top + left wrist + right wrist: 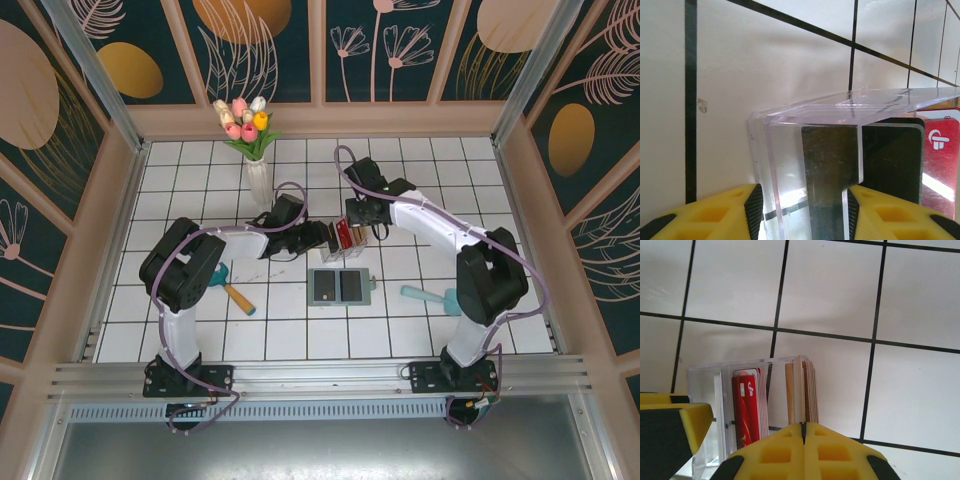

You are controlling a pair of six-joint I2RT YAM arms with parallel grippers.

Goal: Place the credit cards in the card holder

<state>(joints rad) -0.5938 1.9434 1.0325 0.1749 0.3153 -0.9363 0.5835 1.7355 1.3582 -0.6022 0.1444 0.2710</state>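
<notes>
The card holder (338, 287) lies open and flat on the tiles just in front of both grippers, with dark cards showing in its two halves. Behind it stands a clear plastic box (347, 237) of credit cards. In the right wrist view, red cards (745, 410) fill its middle and tan cards (811, 390) its right. My left gripper (322, 238) (803, 200) is part open at the box's end wall (790, 165), with a dark card (890, 160) and a red card (940, 160) beyond. My right gripper (362, 225) (803, 425) is shut right below the tan cards; whether it pinches one is hidden.
A white vase of tulips (258, 150) stands behind the left arm. A teal-and-wood tool (238, 295) lies at the front left and a teal object (430, 296) by the right arm's base. Raised walls (120, 230) border the tiled floor.
</notes>
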